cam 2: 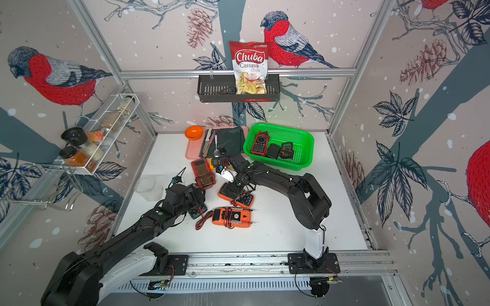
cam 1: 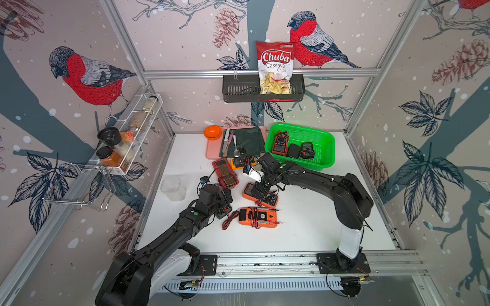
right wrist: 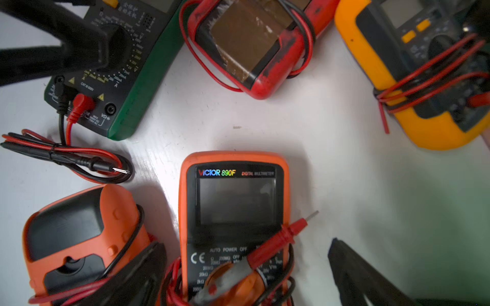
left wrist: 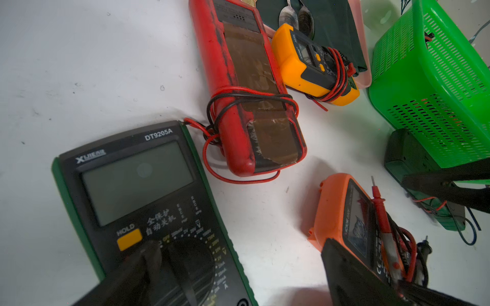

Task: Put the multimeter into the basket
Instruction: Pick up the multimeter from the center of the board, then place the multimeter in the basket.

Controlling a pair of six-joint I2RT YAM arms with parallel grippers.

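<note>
Progress looks partial: near me six multimeters (cam 1: 258, 217) lie on the desk (cam 1: 305, 212), my left tool (left wrist: 238, 265) spread open over the green multimeter (left wrist: 138, 185), my right tool (right wrist: 244, 262) spread open astride the orange Victor multimeter (right wrist: 236, 201), nothing gripped; farther back, the basket (cam 1: 318, 137) already holds a few.

The basket (cam 1: 328, 148) is glossy green plastic, perforated like mesh. The worktop (cam 1: 305, 225) looks matt white and smooth, with faint scuffs. The red multimeter (left wrist: 212, 66) has a worn, scratched plastic shell patched with shiny brown tape (left wrist: 246, 58). The orange multimeter (right wrist: 234, 212) has a matt, rubbery-looking casing and a glossy screen. The dark green cloth (cam 1: 250, 141) is matt.
</note>
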